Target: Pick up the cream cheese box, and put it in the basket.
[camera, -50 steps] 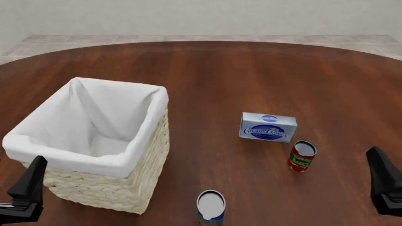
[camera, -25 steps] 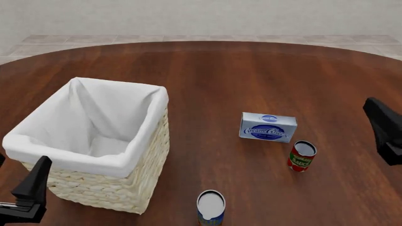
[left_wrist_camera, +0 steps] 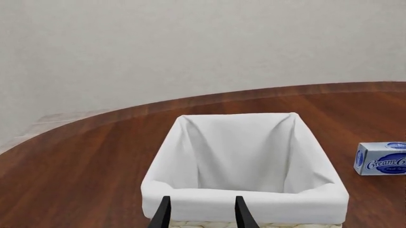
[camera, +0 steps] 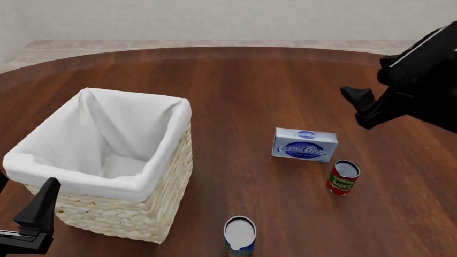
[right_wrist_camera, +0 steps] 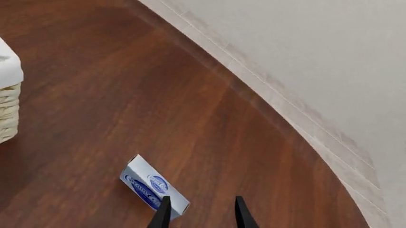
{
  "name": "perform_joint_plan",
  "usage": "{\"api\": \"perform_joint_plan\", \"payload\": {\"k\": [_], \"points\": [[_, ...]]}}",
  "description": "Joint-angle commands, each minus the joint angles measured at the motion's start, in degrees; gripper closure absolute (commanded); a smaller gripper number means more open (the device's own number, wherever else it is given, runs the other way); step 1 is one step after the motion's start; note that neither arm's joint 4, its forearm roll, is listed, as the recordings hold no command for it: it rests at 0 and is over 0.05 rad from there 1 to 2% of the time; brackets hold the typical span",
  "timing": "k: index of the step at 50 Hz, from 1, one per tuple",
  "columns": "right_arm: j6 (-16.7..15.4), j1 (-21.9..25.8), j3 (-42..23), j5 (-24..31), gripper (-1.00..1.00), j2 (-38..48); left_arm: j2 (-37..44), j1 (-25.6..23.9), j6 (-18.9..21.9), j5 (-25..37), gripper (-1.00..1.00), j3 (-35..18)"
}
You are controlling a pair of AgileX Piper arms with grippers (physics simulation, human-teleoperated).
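Right gripper (right_wrist_camera: pixel 199 212) up in the air at about 2 o'clock in the front view, fingers parted, nothing between them. Aimed roughly down toward the cream cheese box (camera: pixel 305 144) but not touching it, well apart for now. From the wrist cam, box (right_wrist_camera: pixel 154 187) sitting just off one fingertip, tilted diagonally in the shot.

Left gripper (left_wrist_camera: pixel 199 213) parked low at 7 o'clock, fingers spread too, holding nothing, looking straight into the basket (left_wrist_camera: pixel 247 202).

Box standing on its long edge on the table (camera: pixel 286 85) around 4 o'clock from centre, blue label facing the front camera. Red-labelled can (camera: pixel 343 178) just beside it toward 5 o'clock, close enough to bump on a sloppy approach. Another can (camera: pixel 239 235) at 6 o'clock, near the basket's corner. Basket (camera: pixel 175 176) over at 8 o'clock, white liner (camera: pixel 107 139) folded over the rim, nothing visible inside.

Progress-wise: basically at the start. No grasp, no lift, box not in the basket. Left to do: line up over the box, come down, close on it, carry across to 8 o'clock, drop in. Probably the right arm's job, going by position.
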Motion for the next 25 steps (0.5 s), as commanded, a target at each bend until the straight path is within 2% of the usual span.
{"api": "perform_joint_plan", "payload": {"k": [1, 2, 5, 7, 8, 9, 11, 15, 19, 20, 25], "points": [[-9.7, 2.6, -7.6, 4.0, -1.0, 12.6, 0.1, -0.1, -0.7, 0.0, -1.0, 0.0], [-9.8, 2.6, -8.0, 4.5, -1.0, 13.3, 0.2, -0.2, -0.7, 0.0, -1.0, 0.0], [-12.8, 3.2, -8.9, 5.9, -1.0, 16.9, 0.6, -0.6, -0.6, -0.2, -1.0, 0.0], [-16.0, 2.4, -8.4, 5.3, -1.0, 18.8, 0.8, -0.8, -0.5, -0.3, -1.0, 0.0], [-19.2, 2.2, -7.2, 4.5, -1.0, 19.9, 0.9, -0.9, -0.5, -0.4, -1.0, 0.0], [-19.9, 2.2, -7.3, 5.4, -1.0, 21.0, 0.9, -0.9, -0.5, -0.4, -1.0, 0.0], [-18.8, 2.9, -8.7, 6.6, -1.0, 22.2, 1.0, -0.9, -0.4, -0.4, -1.0, 0.0], [-19.6, 3.3, -9.1, 7.4, -1.0, 24.9, 1.0, -0.9, -0.6, -0.4, -1.0, 0.0], [-23.2, 2.8, -8.5, 6.2, -1.0, 27.3, 1.0, -1.2, -0.4, -0.5, -1.0, 0.0], [-22.1, 2.5, -10.3, 6.6, -1.0, 28.4, 1.0, -1.3, -0.4, -0.5, -1.0, 0.0], [-22.4, 2.6, -11.7, 7.2, -1.0, 30.7, 1.0, -1.4, -0.3, -0.5, -1.0, 0.0]]}}
